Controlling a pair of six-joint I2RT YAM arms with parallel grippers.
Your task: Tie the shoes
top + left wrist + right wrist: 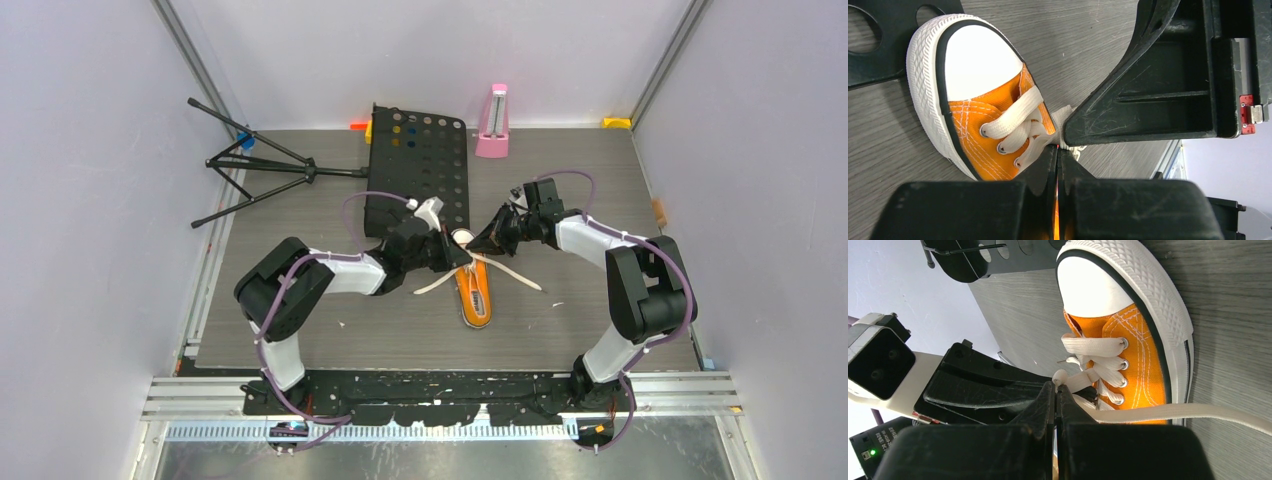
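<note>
Revealing what overhead hides, wrist views show left pincer [1058, 150] and right pincer [1055, 390] clenched on sneaker [1143, 355] laces [1090, 346].

- The sneaker [476, 295] is resting upright on its white sole on the table [300, 330], its toe sitting just beside the near corner of the black perforated board [420, 170] and its heel pointing away from that board.
- Its orange canvas is showing white stitching, and a black line is edging the white toe cap [978, 60].
- The white laces [515, 273] are lying untied, crossing the eyelets, with two loose ends trailing sideways.
</note>
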